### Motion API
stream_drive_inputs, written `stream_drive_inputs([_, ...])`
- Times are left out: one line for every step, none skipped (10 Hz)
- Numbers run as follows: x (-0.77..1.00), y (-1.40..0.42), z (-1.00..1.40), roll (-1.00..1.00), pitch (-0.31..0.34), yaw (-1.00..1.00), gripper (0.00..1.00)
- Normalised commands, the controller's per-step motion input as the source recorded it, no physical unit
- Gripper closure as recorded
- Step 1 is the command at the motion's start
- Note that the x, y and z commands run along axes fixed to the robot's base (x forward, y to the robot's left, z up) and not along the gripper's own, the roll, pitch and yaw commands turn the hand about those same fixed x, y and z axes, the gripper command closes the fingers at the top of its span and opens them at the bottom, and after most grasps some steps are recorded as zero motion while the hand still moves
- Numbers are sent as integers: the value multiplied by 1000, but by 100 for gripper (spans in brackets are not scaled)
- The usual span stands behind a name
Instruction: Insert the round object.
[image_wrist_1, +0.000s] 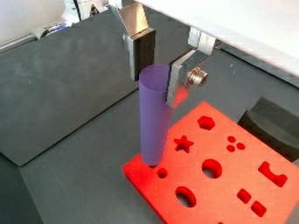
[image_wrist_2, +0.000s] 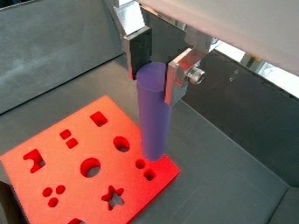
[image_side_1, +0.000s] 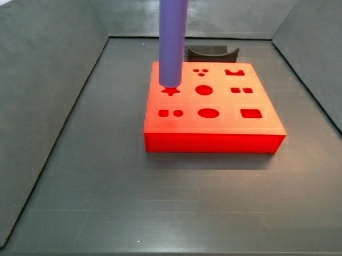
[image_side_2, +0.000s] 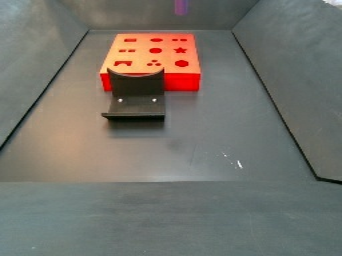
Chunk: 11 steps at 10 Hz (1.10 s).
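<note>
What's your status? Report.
Gripper shut on peg, above red block. Peg upright, tip at block's corner, not in a hole. Nothing in the way.

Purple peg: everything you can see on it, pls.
The purple peg is a long, smooth, plain cylinder, round in section, matte like plastic. It hangs upright, its top clamped between the silver fingers of the gripper, as both wrist views show. In a side view its lower end sits at the edge of the red block, by the star-shaped hole; whether it touches the block is unclear. In the other side view only its tip shows, above the block.
</note>
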Motion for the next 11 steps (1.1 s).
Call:
stream_drive_inputs([111, 309, -189, 0, -94, -129, 100])
stream_drive_inputs([520, 520, -203, -24, -116, -260, 100])
stream_drive_inputs([714, 457, -91, 0, -123, -363, 100])
stream_drive_inputs([780, 443, -111, 6, -119, -294, 100])
stream_drive_inputs([811, 403, -134, 47, -139, -254, 100])
stream_drive_inputs([826, 354, -174, 113, -144, -229, 100])
stream_drive_inputs([820, 329, -180, 159, -149, -220, 100])
stream_drive_inputs([900, 303, -229, 139, -173, -169, 100])
stream_drive_inputs([889, 214, -329, 166, -171, -109, 100])
stream_drive_inputs([760, 117, -391, 214, -156, -20, 100])
stream_drive_inputs([243, 0, -346, 179, -41, 0, 100])
